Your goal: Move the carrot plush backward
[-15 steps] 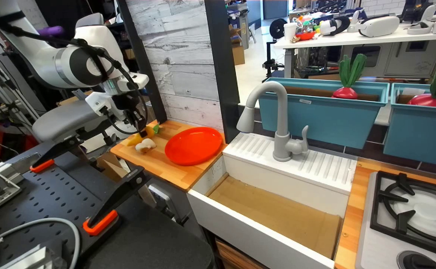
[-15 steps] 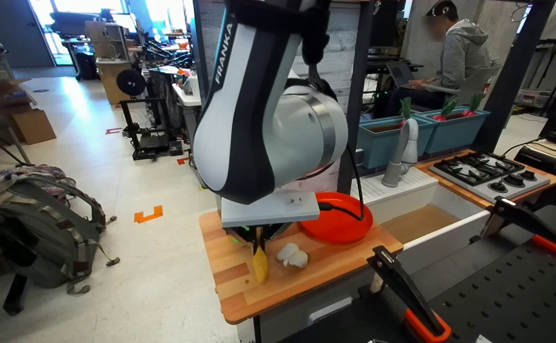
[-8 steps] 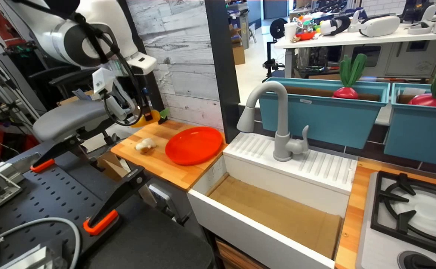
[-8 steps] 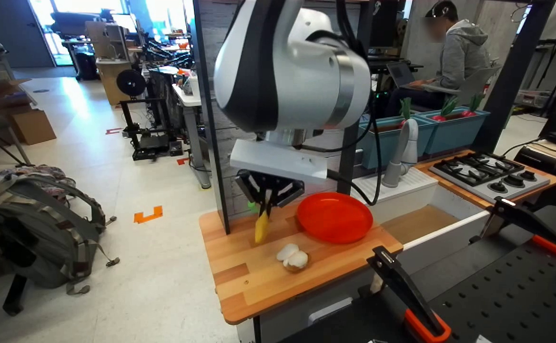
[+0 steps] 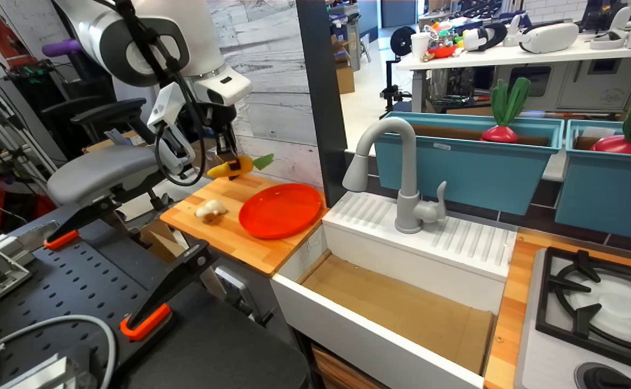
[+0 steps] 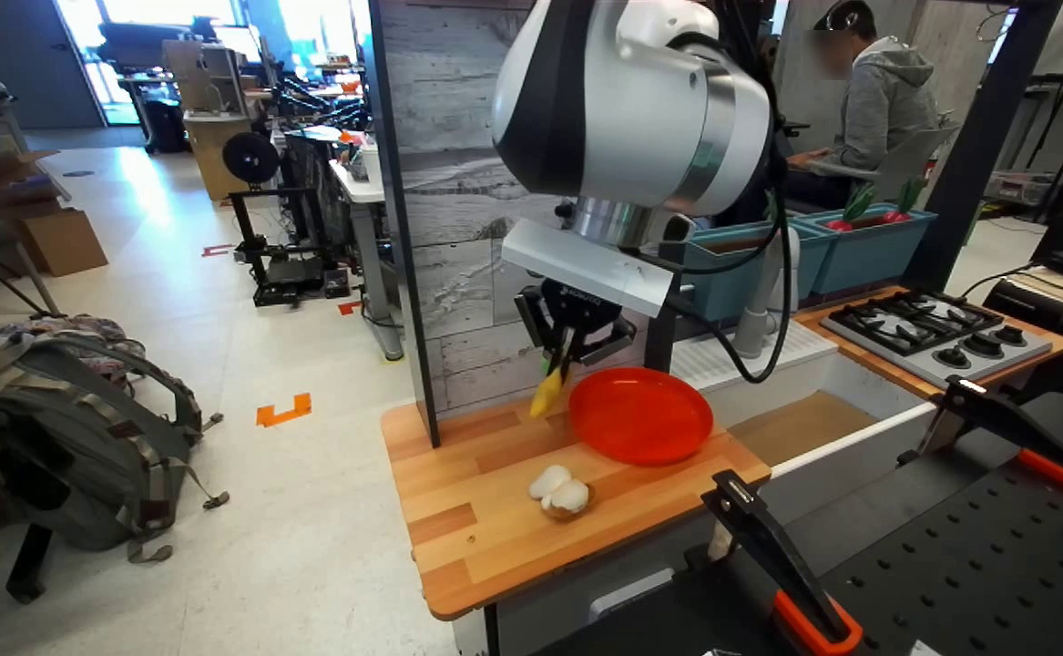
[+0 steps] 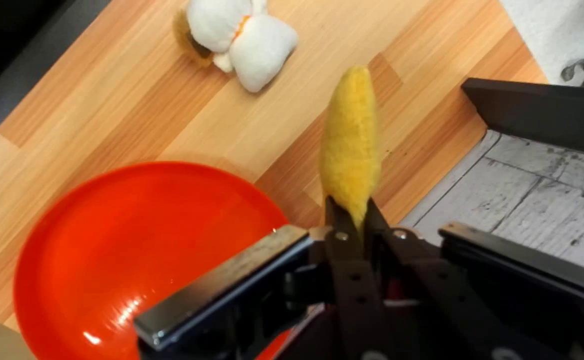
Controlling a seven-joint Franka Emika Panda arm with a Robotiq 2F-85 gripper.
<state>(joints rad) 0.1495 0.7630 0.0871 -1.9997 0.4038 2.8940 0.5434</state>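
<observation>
The carrot plush is a tapered yellow-orange toy [image 5: 218, 171] with a green tuft at one end. My gripper [image 5: 233, 170] is shut on it around its middle and holds it above the wooden board, near the wall panel. In an exterior view its tapered end [image 6: 545, 394] hangs tilted downward below the gripper [image 6: 562, 366], left of the red plate. In the wrist view the tapered end [image 7: 350, 140] sticks out past the fingertips [image 7: 354, 212]. The green tuft is hidden in the wrist view.
The round orange-red plate [image 6: 640, 417] lies on the wooden board [image 6: 504, 547]. A small white plush toy [image 6: 560, 492] lies nearer the board's front. The wall panel [image 5: 272, 86] and its dark post [image 6: 411, 273] stand behind. The sink [image 5: 358, 324] and faucet [image 5: 407, 162] are beyond the plate.
My gripper has lifted the carrot plush from beside the white toy and carried it up, toward the wall panel and toward the plate. The plate and white toy have not moved.
</observation>
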